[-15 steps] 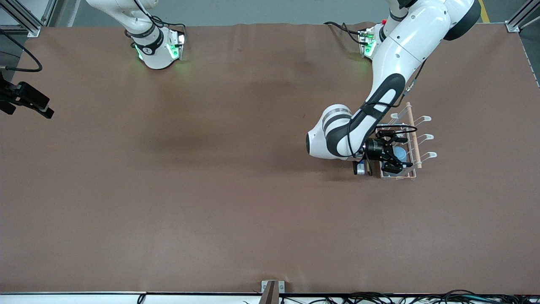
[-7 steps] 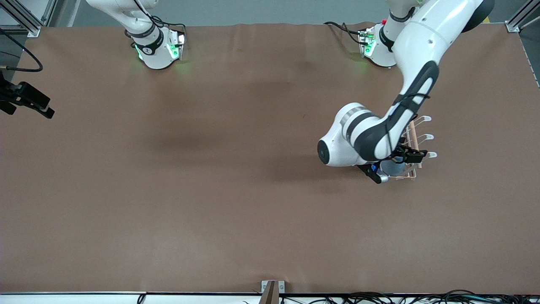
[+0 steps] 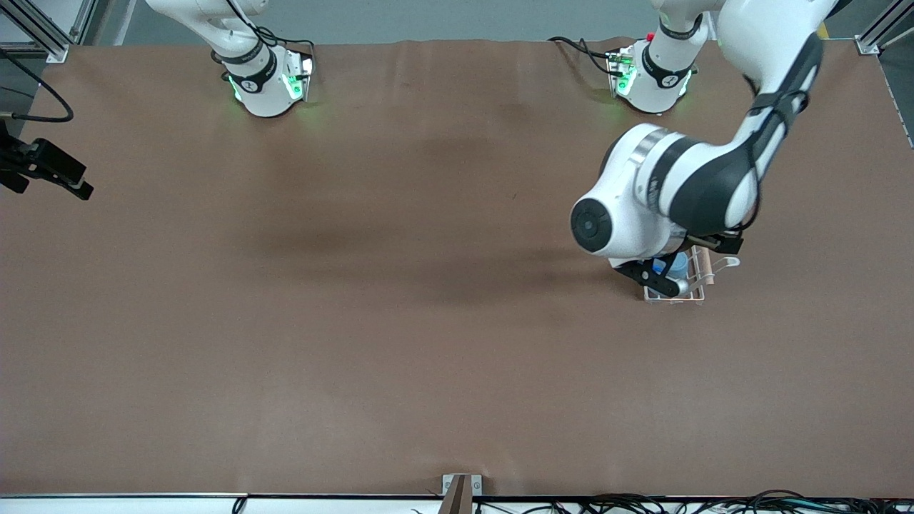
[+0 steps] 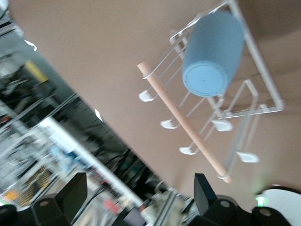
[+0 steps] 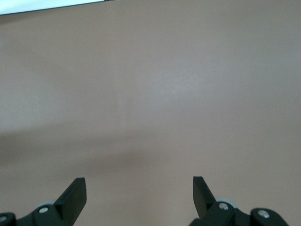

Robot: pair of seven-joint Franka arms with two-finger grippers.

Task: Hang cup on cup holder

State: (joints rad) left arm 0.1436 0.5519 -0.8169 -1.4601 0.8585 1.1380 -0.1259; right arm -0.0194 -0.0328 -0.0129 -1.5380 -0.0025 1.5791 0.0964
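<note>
Left gripper [image 4: 136, 200]: jaws spread wide, nothing between the fingers [image 4: 70, 195], poised in the air over the cup holder [image 4: 244, 101]. In the front view mostly masked by the arm's white wrist housing; only a dark part seen at the rack's edge [image 3: 660, 277].

Cup [image 4: 214, 54] hung on the cup holder, slipped over a prong at the rack's end nearer the front camera, flat closed bottom facing the left wrist camera, tilted. Clear of the fingers. Only a sliver of blue visible from the front [image 3: 677, 265].

Cup holder standing toward the left arm's end of the table [image 3: 357, 321]; wooden rod [image 4: 181, 125] along its top, loop-tipped prongs to either side. From the front largely covered by the arm.

Right gripper [image 5: 136, 197]: jaws wide apart, empty, over bare brown surface; arm waiting, its hand cut off at the frame edge in the front view.

Table covered with a plain brown mat. Cables [image 3: 678, 503] along the edge nearest the front camera. Room background in the left wrist view blurred, not identifiable.
</note>
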